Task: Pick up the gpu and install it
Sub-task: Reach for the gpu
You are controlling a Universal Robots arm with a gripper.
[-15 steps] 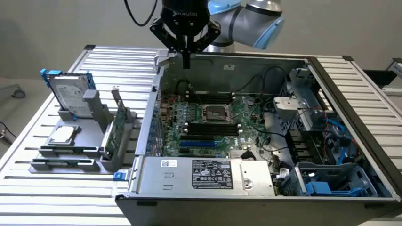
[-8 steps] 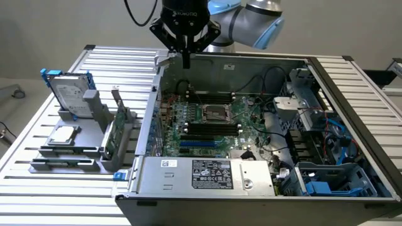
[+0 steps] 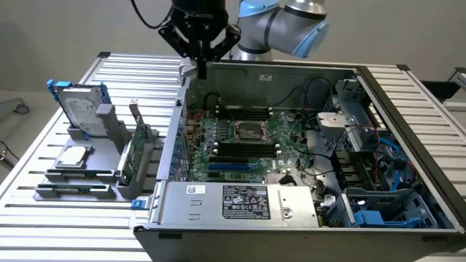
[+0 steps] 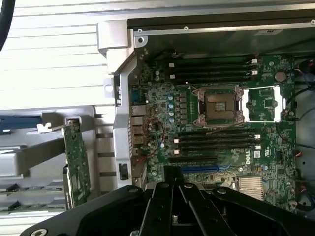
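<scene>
Standing on edge, the gpu (image 3: 135, 148) runs lengthwise along the case (image 3: 211, 210); fingers (image 3: 202, 66) closed, empty.

gpu (image 4: 77, 162) upright in grey holder (image 4: 29, 156), beside open case (image 4: 114, 42); motherboard (image 4: 221, 147) exposed.

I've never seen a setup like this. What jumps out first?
The big open computer case, its green motherboard laid bare, takes up much of the slatted table. A black pincer, shut and empty, hangs above the case's far corner. On the exterior view's left of the case, the gpu stands on edge in a grey rack, near a hard drive with blue rails.
</scene>
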